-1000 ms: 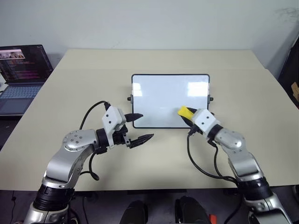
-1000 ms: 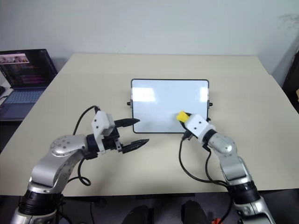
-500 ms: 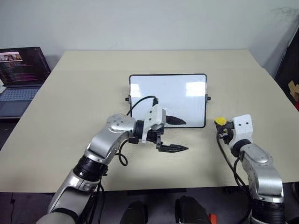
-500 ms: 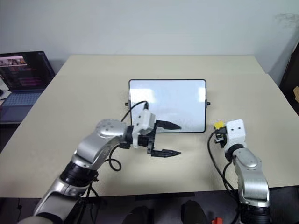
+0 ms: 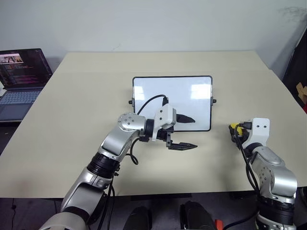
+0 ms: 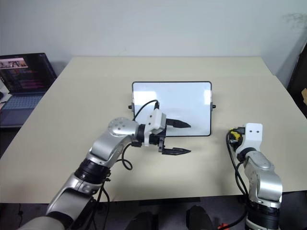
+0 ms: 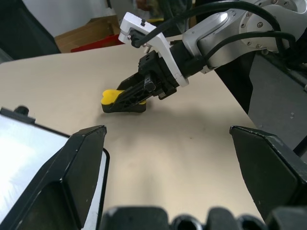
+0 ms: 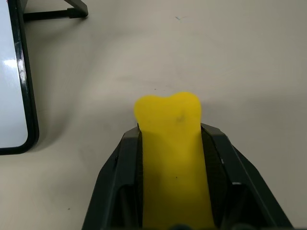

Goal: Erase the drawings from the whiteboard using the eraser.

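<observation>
- One second earlier, the right gripper point(image 8: 168, 158) pinching the eraser point(image 8: 170, 143) touched the whiteboard point(image 5: 158, 91); now well apart.
- Left gripper point(image 5: 184, 132) spread, shifted over the board.
- Board looked clean.

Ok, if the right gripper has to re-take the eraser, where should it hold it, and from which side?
Probably across its two long sides, coming in from the robot's side along its length. The eraser is a narrow yellow block, dark face down on the table. The right gripper has its fingers flanking it that way now, rounded end poking ahead.
</observation>
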